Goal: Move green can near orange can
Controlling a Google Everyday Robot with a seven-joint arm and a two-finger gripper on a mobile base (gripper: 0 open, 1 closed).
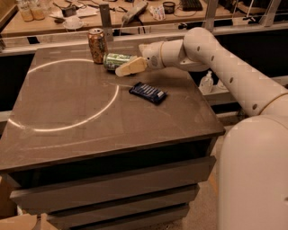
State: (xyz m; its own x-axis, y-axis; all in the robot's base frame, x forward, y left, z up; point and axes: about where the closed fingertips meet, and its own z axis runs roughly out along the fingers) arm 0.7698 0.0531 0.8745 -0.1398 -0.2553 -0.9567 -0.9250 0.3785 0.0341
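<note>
The green can (pixel 115 60) lies on its side on the dark table (pixel 90 117), at the back, just right of the orange can (pixel 97 44). The orange can stands upright near the table's far edge. The two cans are almost touching. My gripper (pixel 133 64) reaches in from the right and sits at the green can's right end, low over the table top, covering part of that end.
A dark blue flat packet (pixel 148 92) lies on the table in front of the gripper. A white arc of light (pixel 67 126) crosses the table top. A cluttered bench (pixel 135 11) stands behind the table. A small bottle (pixel 206 83) stands to the right, below my arm.
</note>
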